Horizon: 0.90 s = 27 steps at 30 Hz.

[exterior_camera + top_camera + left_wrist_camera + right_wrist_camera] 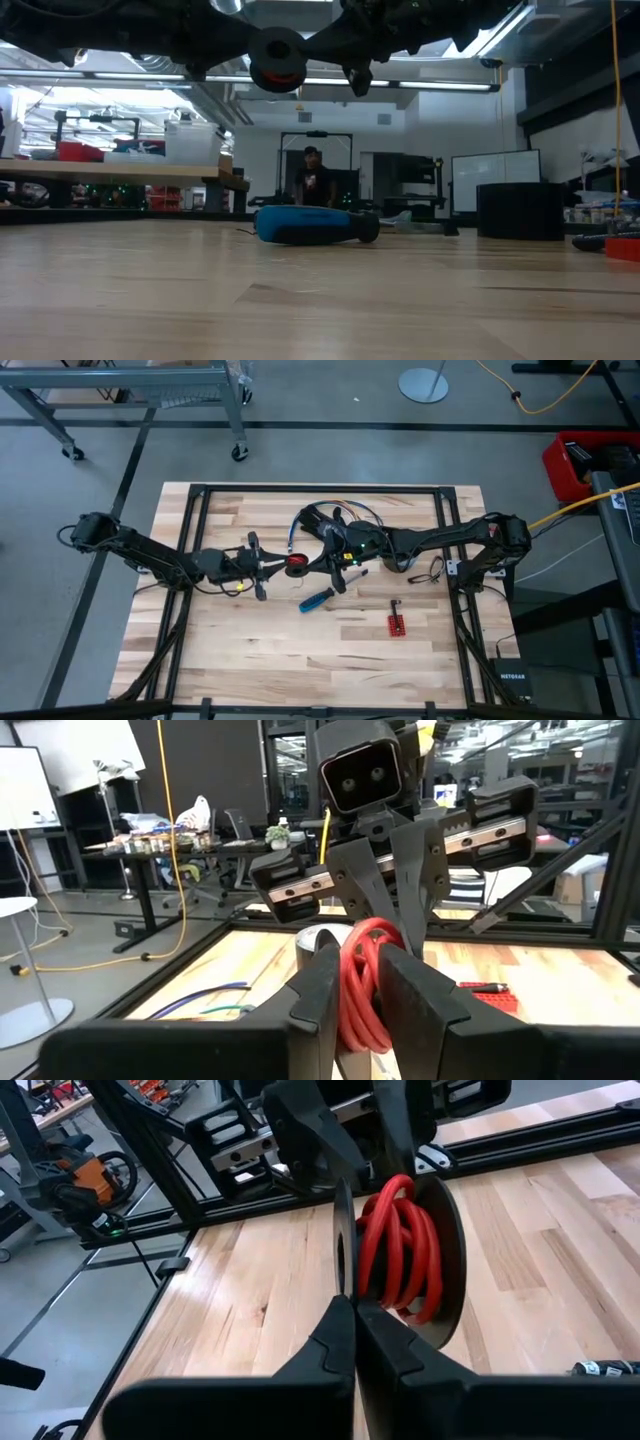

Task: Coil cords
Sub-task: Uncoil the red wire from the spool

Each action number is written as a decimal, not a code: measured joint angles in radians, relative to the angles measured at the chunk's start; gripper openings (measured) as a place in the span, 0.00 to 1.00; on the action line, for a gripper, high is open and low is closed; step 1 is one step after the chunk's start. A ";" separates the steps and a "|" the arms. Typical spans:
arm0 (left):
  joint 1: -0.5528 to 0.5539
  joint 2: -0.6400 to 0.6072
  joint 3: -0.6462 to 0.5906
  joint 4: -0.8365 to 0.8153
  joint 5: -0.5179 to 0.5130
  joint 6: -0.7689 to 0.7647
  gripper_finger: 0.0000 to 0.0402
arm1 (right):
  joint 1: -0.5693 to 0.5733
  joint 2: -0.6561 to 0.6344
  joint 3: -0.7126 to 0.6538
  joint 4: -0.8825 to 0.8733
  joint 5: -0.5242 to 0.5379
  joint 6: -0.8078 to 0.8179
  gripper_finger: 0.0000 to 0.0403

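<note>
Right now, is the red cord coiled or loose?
Coiled. The red cord sits in tight stacked loops, held above the table between the left gripper and the right gripper.

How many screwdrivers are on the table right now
1. The blue-handled screwdriver lies on the wooden table near its middle, just below where the two arms meet. Others may be hidden under the arms.

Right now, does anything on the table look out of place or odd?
Only mildly: the blue-handled screwdriver lies loose and slanted on the table under the arms, and loose wires sprawl beyond it.
</note>
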State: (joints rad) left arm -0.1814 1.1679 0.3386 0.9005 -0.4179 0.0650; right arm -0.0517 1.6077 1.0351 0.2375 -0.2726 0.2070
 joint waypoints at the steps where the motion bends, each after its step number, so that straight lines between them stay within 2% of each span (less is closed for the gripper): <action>1: 0.000 0.000 0.000 0.000 0.001 0.000 0.16 | 0.000 0.000 0.000 0.000 -0.003 0.000 0.00; 6: 0.000 0.000 0.000 0.000 0.042 0.009 0.16 | 0.000 0.000 0.000 0.000 -0.016 -0.002 0.00; 27: 0.000 0.002 0.017 0.003 0.046 0.049 0.16 | 0.008 0.000 0.000 0.008 -0.030 -0.018 0.00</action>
State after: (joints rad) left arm -0.1814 1.1697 0.3553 0.9035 -0.3724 0.1145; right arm -0.0437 1.6077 1.0348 0.2455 -0.3025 0.1890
